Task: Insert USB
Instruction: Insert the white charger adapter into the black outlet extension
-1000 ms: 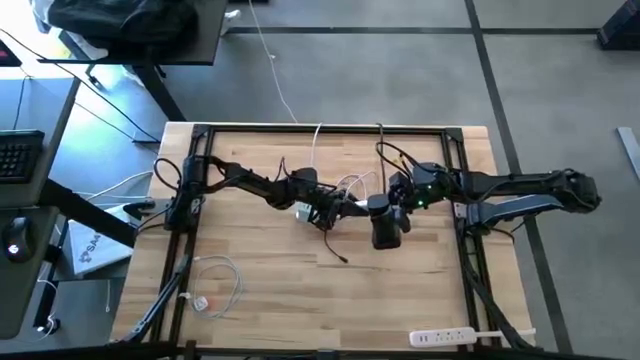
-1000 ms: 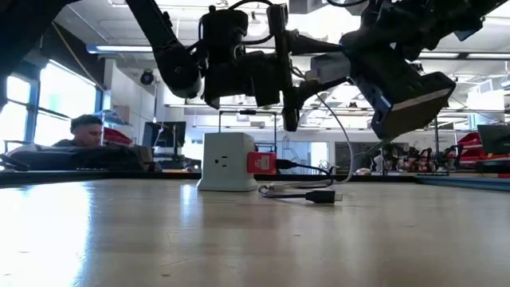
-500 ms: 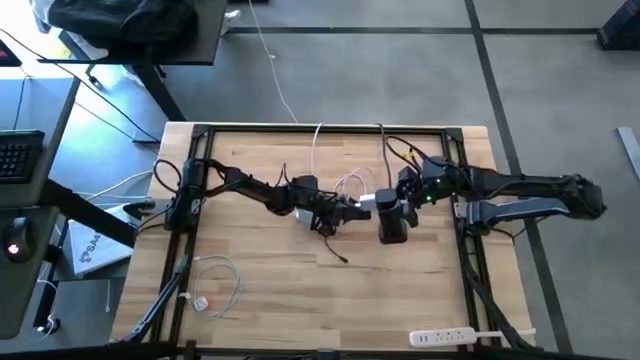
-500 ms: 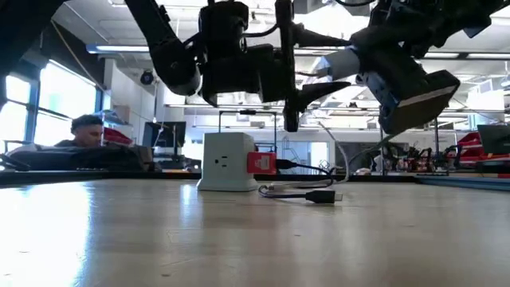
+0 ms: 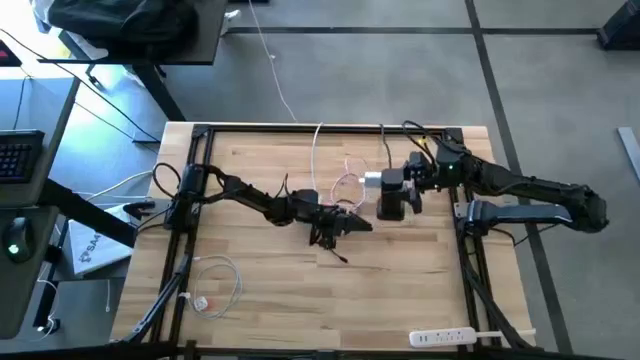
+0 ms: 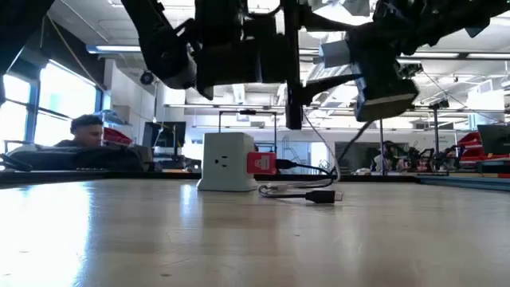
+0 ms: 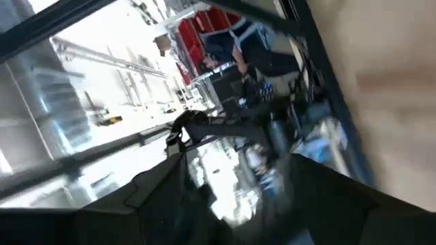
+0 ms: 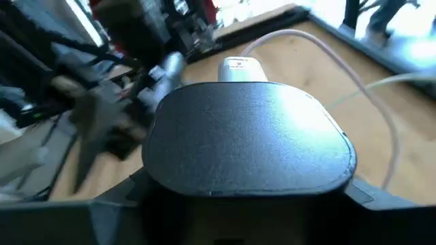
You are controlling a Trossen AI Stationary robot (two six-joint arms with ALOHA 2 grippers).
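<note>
Two arms have shifted in the last second while the task's thing stays put. At the left, the left gripper (image 5: pixel 348 222) now hangs over mid-table, nearer the front edge than a second ago, and it looms larger in the low view; I cannot tell whether it is open or closed. Below it, the cube (image 6: pixel 225 162) stands upright on the table (image 5: pixel 400 290), and the USB (image 6: pixel 260 163) sits flush against the cube's right face, just where it was in both earlier frames. Its black cable (image 6: pixel 303 194) trails rightward along the wood to a loose dark end. The high view hides cube and USB under the left arm. Farther right, the right gripper (image 5: pixel 381 187) has pulled back toward the far edge, away from the spot beside the cube it held a second ago; it is clamped on a white-cabled plug (image 5: pixel 371 181), carried well above the table. Since the USB does not stir as both arms move off, it looks seated, and the insertion is likely finished.
</note>
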